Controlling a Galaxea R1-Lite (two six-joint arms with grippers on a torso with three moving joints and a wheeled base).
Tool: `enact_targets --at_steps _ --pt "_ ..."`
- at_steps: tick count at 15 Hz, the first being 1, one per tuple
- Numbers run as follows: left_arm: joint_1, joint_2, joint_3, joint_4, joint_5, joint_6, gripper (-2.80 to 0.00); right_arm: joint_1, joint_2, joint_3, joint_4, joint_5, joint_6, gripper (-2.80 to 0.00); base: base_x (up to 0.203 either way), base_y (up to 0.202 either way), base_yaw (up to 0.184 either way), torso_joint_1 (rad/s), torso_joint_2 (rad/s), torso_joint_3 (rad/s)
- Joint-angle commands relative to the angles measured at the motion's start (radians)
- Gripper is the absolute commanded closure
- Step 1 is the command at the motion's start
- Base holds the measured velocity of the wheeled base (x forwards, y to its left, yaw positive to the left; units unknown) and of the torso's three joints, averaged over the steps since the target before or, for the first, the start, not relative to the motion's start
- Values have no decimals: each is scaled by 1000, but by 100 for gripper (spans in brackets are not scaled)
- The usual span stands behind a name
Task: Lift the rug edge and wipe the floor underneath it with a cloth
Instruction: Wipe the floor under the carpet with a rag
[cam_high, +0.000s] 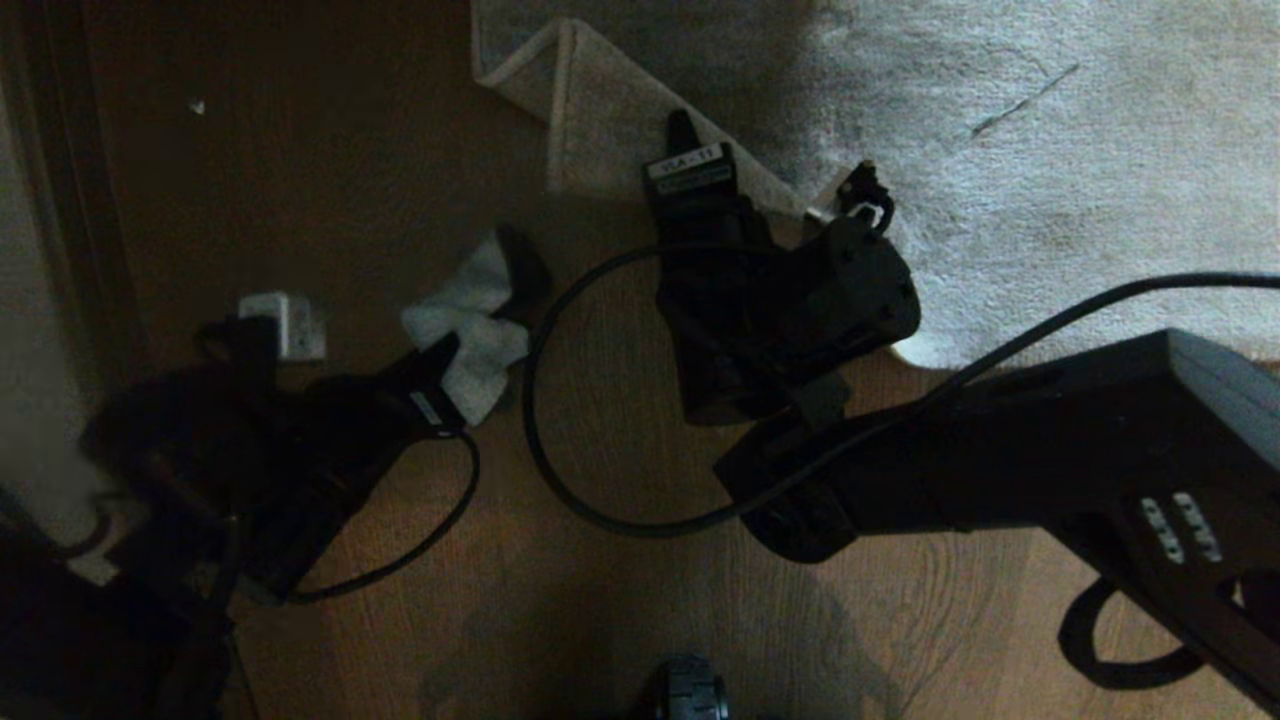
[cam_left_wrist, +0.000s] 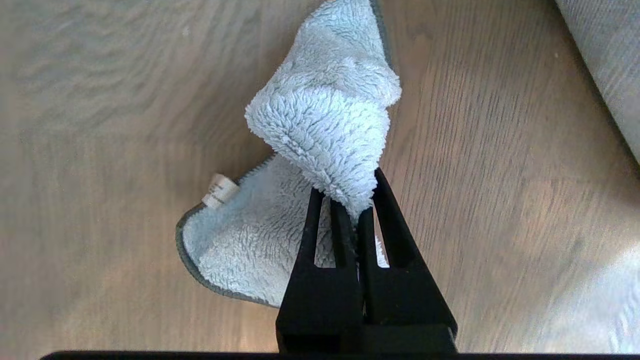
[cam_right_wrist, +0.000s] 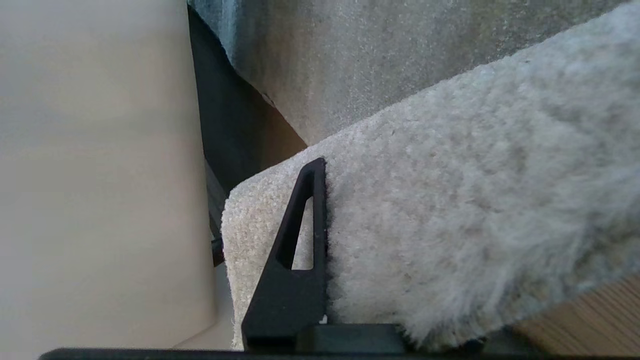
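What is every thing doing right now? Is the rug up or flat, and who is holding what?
Rug edge: lifted and folded back, paler backing showing.
Right gripper: shut on the rug edge, holding it up.
Cloth: bunched, pinched at one fold, lower part spread on the floor.
Left gripper: shut on the cloth.
Floor: bare wood showing beside the folded rug.

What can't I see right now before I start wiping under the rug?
- Head view: floor under the folded-back rug edge is covered by the right pincer and wrist.
- Right wrist view: second finger hidden behind rug pile.
- Left wrist view: cloth partly behind the left pincer; floor contact unclear.
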Motion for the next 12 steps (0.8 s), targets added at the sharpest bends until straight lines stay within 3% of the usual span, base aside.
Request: enact_targets --at_steps 1,10,12 --pt "7 -67 56 -48 1 -1 0 1 -2 0 -48 -3 3 0 0 0 0 0 0 0" --pt "52 -297 363 -48 0 2 0 10 -9 12 -48 -3 3 0 0 0 0 0 0 0" --pt "64 -344 380 -48 4 13 0 17 -8 13 -48 -3 3 0 0 0 0 0 0 0"
